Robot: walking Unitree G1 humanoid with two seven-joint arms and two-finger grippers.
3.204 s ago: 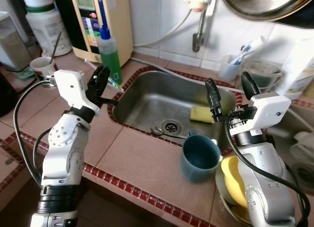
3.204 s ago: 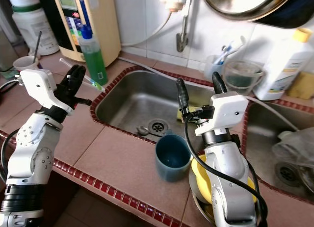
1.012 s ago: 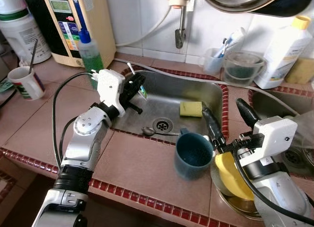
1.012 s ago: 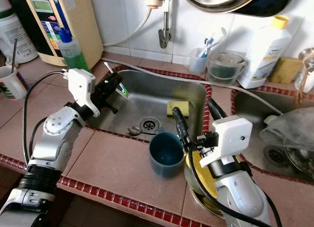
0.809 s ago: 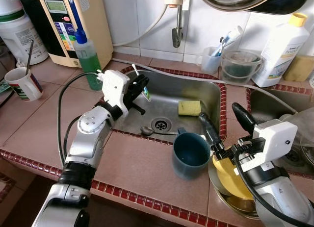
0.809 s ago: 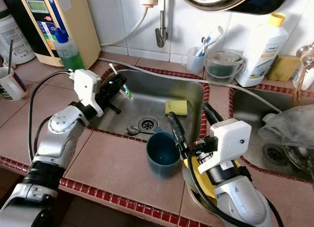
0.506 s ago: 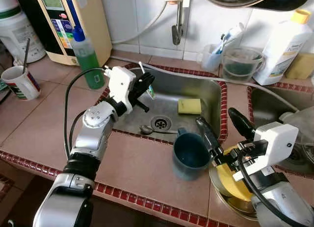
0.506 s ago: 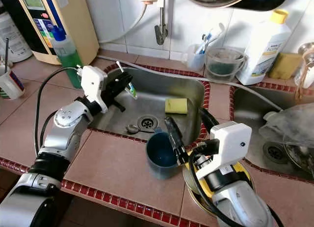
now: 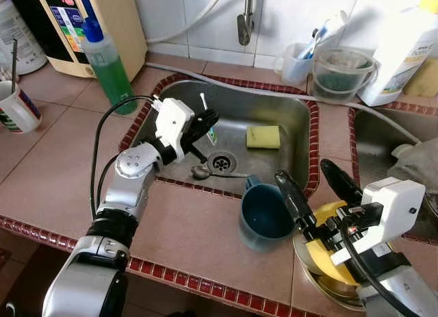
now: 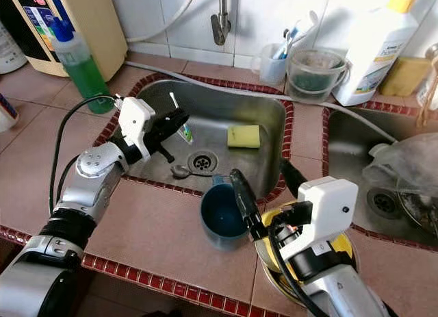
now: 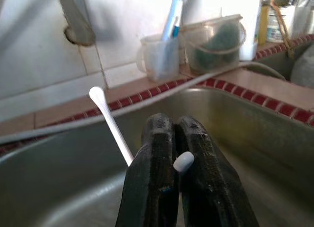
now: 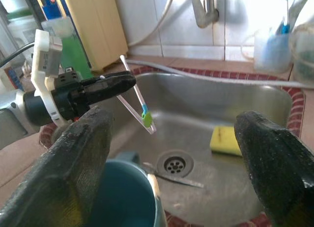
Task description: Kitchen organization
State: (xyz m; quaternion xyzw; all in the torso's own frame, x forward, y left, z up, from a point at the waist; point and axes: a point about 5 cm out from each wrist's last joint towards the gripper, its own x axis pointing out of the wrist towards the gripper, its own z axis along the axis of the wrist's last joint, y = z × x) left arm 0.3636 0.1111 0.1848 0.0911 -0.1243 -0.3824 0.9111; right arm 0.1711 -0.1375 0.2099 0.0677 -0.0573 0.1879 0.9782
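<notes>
Over the stainless steel sink (image 9: pixel 287 118), the left gripper (image 9: pixel 207 120) is clamped on a white toothbrush with green bristles (image 10: pixel 179 117) (handle tilted upward). The right gripper (image 10: pixel 263 183), fingers spread apart, hovers beside the dark blue ceramic mug (image 9: pixel 263 218).

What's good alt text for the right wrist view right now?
The left gripper holds a toothbrush over a steel sink, seen between the right gripper's open black fingers. A yellow sponge and a spoon lie near the drain, and a blue mug sits at the near edge.
</notes>
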